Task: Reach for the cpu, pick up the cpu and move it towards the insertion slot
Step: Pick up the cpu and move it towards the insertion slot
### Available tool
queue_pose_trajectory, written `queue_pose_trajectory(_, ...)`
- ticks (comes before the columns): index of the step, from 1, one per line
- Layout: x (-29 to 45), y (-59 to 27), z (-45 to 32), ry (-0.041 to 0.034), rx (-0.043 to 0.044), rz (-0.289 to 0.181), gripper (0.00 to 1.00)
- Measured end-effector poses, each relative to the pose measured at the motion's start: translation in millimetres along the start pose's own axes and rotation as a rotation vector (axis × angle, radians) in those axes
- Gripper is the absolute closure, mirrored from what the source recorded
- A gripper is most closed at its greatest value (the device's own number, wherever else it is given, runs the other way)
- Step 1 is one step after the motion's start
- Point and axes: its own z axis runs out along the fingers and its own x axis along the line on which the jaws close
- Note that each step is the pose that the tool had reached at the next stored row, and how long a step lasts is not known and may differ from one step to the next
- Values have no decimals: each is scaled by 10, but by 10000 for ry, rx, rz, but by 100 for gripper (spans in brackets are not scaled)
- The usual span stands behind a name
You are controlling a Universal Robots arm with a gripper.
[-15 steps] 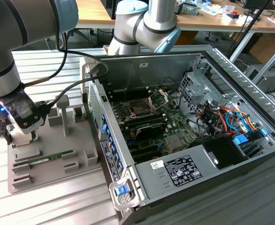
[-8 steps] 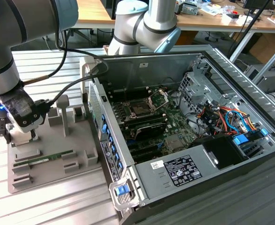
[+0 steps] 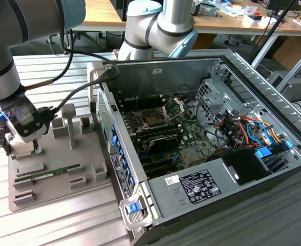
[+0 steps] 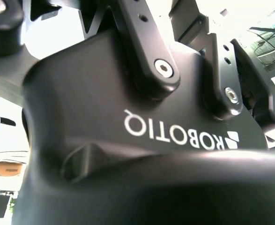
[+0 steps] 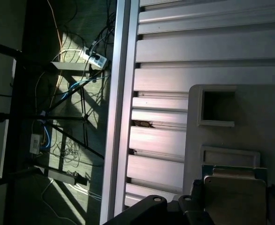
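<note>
The cpu (image 5: 233, 194), a thin square chip with a pale silver top and green rim, lies over the grey fixture tray (image 5: 268, 117) in the first wrist view. My gripper (image 5: 234, 208) is shut on it, with a dark finger (image 5: 195, 206) pressed against each opposite edge. In the exterior view the gripper (image 3: 23, 148) stands low over the tray's (image 3: 63, 169) end at the exterior view's left. The insertion slot (image 3: 153, 119), a dark square socket with its silver frame hinged up, sits on the green board inside the open computer case, well off to the exterior view's right. The black gripper body (image 4: 142, 122) shows in the second wrist view.
A long green memory stick (image 3: 47, 174) lies in the tray, and grey posts (image 3: 69, 123) rise from it. The case's side wall (image 3: 117, 154) stands between tray and socket. Cables (image 3: 247, 128) and a power supply (image 3: 201, 187) crowd the case. The ribbed metal table's edge (image 5: 121, 112) runs close by.
</note>
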Motion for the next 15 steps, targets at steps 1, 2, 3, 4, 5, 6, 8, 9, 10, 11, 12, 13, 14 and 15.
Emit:
queue_pose_trajectory(1,0,0,-6,0,0,0,45)
queue_pose_trajectory(2,0,0,-13,0,0,0,45)
queue_pose_trajectory(3,0,1,-21,-1,0,0,45)
queue_pose_trajectory(4,0,1,-34,0,0,0,45)
queue_pose_trajectory(5,0,1,-40,0,0,0,45)
queue_pose_trajectory(6,0,1,-44,0,-1,0,45)
queue_pose_trajectory(8,1,2,-62,0,0,0,45)
queue_pose_trajectory(9,1,2,-70,0,0,0,45)
queue_pose_trajectory(10,1,2,-74,0,0,0,45)
queue_pose_trajectory(11,1,3,-78,-1,0,0,45)
queue_pose_trajectory(12,1,3,-85,1,0,0,45)
queue_pose_trajectory(13,1,3,-88,0,0,0,45)
queue_pose_trajectory(14,1,3,-92,-1,0,0,45)
queue_pose_trajectory(15,1,3,-96,-1,-1,0,45)
